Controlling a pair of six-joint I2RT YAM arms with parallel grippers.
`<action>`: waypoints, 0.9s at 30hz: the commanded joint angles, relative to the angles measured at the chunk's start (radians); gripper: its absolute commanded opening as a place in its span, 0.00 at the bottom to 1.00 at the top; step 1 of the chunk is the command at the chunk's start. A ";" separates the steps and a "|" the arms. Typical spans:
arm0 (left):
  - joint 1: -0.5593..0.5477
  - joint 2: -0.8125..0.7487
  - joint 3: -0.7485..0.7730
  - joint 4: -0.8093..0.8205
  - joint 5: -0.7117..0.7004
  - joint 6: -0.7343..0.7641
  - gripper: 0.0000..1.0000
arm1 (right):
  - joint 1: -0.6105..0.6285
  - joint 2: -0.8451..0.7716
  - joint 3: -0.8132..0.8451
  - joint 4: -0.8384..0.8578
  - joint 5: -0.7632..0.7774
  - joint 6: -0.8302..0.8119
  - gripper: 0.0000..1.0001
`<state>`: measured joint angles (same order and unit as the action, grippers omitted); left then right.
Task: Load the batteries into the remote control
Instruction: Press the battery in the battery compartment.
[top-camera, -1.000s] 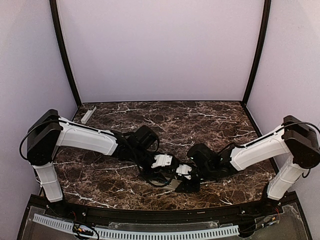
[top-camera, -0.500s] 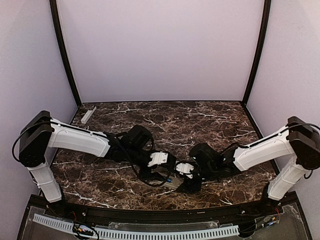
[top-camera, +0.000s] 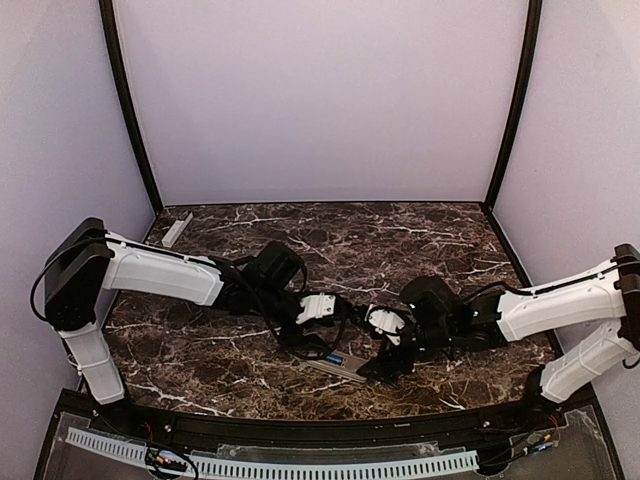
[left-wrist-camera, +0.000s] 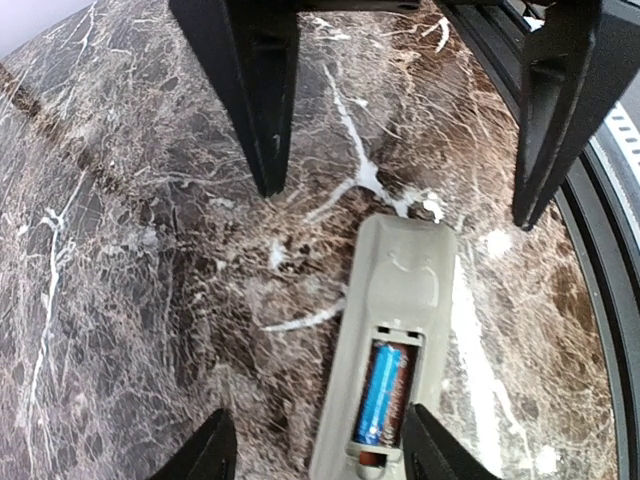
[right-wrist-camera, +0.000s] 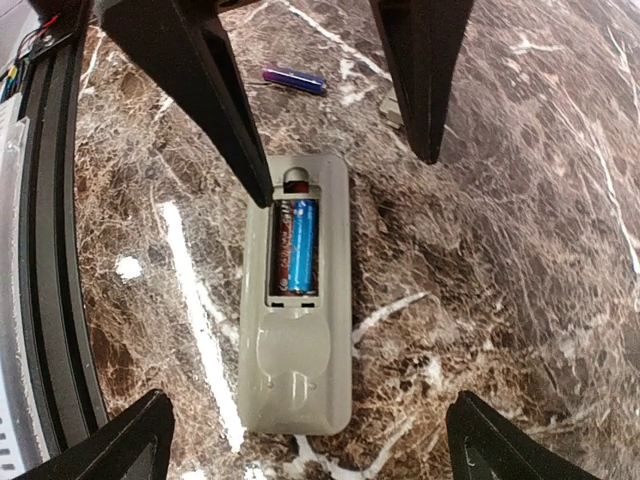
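While left gripper (left-wrist-camera: 398, 205) and right gripper (right-wrist-camera: 345, 180) hang apart, empty, dark white-veined marble table (top-camera: 400, 235), lilac walls (top-camera: 320, 100), black corner posts (top-camera: 125, 100).

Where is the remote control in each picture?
Top external: the remote control lies low, about mid-width.
Left wrist: lower right of centre, back side up.
Right wrist: right in the centre.
Shared landmark: the blue battery in its open compartment.
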<state>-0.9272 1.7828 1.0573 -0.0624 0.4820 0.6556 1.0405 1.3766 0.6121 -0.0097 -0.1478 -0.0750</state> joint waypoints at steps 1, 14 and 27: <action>0.005 0.045 0.063 -0.106 0.021 0.063 0.56 | -0.041 -0.062 -0.010 -0.049 0.070 0.186 0.96; -0.062 0.161 0.230 -0.318 -0.070 0.113 0.55 | -0.187 -0.177 -0.073 -0.066 -0.025 0.459 0.98; -0.073 0.220 0.273 -0.369 -0.097 0.107 0.40 | -0.213 -0.207 -0.094 -0.077 -0.042 0.436 0.99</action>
<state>-0.9977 1.9869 1.3106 -0.3553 0.4034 0.7525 0.8406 1.1812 0.5285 -0.0772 -0.1818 0.3614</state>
